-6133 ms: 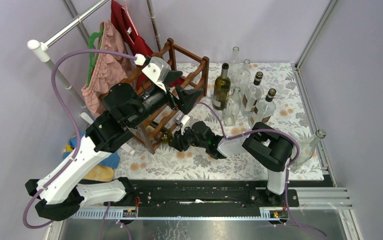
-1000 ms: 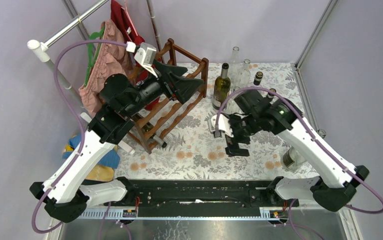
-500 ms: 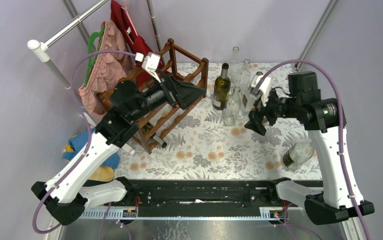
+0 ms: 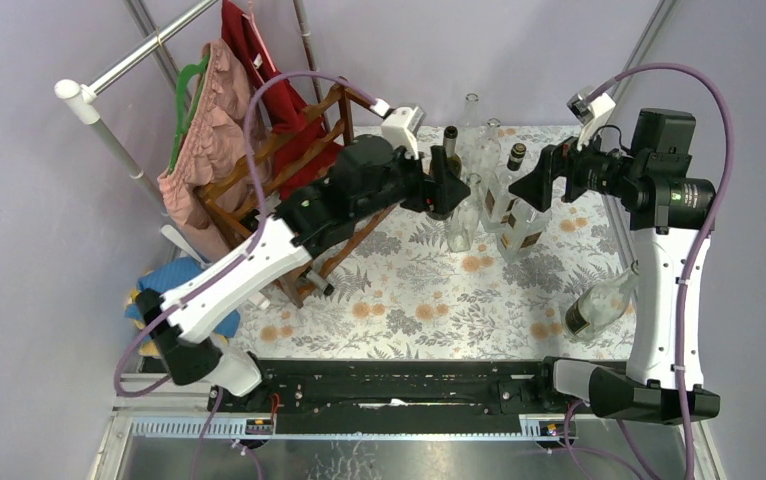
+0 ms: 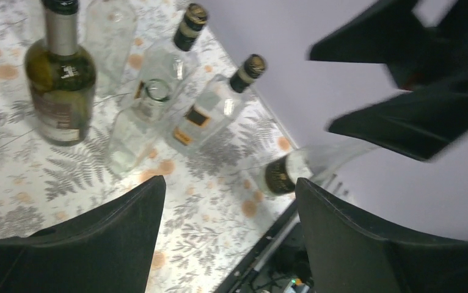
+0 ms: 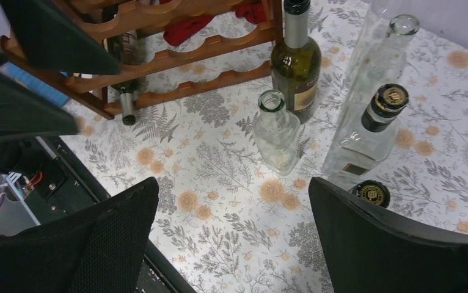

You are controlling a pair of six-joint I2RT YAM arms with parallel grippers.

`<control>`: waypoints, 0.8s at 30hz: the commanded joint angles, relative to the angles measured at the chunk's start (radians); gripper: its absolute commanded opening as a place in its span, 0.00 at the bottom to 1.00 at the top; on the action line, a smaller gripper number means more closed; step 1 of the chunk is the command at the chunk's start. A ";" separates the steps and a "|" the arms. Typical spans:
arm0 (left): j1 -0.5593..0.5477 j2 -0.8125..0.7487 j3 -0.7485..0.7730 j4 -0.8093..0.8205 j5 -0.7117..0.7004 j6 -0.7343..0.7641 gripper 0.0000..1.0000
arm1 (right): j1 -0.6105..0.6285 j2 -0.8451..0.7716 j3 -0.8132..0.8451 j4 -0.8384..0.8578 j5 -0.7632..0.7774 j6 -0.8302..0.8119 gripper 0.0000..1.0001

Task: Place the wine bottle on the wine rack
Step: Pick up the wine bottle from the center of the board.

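The green wine bottle (image 6: 297,64) stands upright on the floral-patterned surface (image 4: 409,300), just beside the right end of the wine rack (image 6: 219,44) and not yet on it. One dark bottle (image 6: 125,101) already lies in the rack's lowest tier, its neck poking out past the front rail. My left end effector (image 5: 228,186) hangs above the bottle group with its fingers spread and nothing between them; the green bottle sits off to one side of the gap. My right end effector (image 6: 233,183), also spread wide and empty, is held high over the right side of the group, facing the left one. Around the green bottle I see clear glass bottles: an open-necked one (image 6: 277,134) just in front of it, a black-capped one (image 6: 372,131) beside that, and a tall uncapped one (image 6: 381,61) behind. A further bottle (image 4: 599,300) stands at the surface's right edge. The rack is set at an angle in the back-left corner, in front of a pink garment (image 4: 209,120) and a red one (image 4: 249,45) on a hanging rail (image 4: 149,46). Lilac walls (image 4: 519,50) close in the back and both sides. A broad stretch of patterned cloth runs between the bottles and the black mounting rail (image 4: 409,385) at the near edge
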 commanded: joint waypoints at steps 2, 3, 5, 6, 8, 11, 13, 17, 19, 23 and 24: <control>-0.010 0.167 0.140 -0.137 -0.159 0.089 0.84 | -0.027 -0.015 0.041 0.052 0.062 0.034 1.00; -0.010 0.196 0.167 -0.144 -0.164 0.097 0.84 | -0.032 -0.011 0.037 0.059 0.057 0.041 1.00; -0.010 0.250 0.217 -0.161 -0.176 0.115 0.84 | -0.046 0.002 0.028 0.080 0.037 0.061 1.00; -0.011 0.272 0.237 -0.166 -0.178 0.127 0.84 | -0.053 0.009 0.026 0.091 0.028 0.076 1.00; -0.011 0.314 0.268 -0.166 -0.184 0.147 0.84 | -0.066 0.026 0.022 0.110 0.010 0.100 1.00; -0.011 0.370 0.314 -0.170 -0.195 0.170 0.84 | -0.083 0.039 0.016 0.133 0.003 0.124 1.00; -0.011 0.410 0.342 -0.173 -0.217 0.181 0.84 | -0.086 0.037 0.001 0.141 0.000 0.121 1.00; -0.013 0.468 0.405 -0.172 -0.235 0.200 0.84 | -0.086 0.018 -0.038 0.161 0.003 0.129 1.00; -0.012 0.499 0.444 -0.172 -0.229 0.211 0.84 | -0.086 0.011 -0.051 0.163 0.015 0.121 1.00; -0.011 0.561 0.499 -0.174 -0.242 0.247 0.83 | -0.086 -0.002 -0.075 0.176 0.024 0.119 1.00; -0.010 0.575 0.507 -0.175 -0.248 0.258 0.82 | -0.086 -0.006 -0.083 0.182 0.025 0.124 1.00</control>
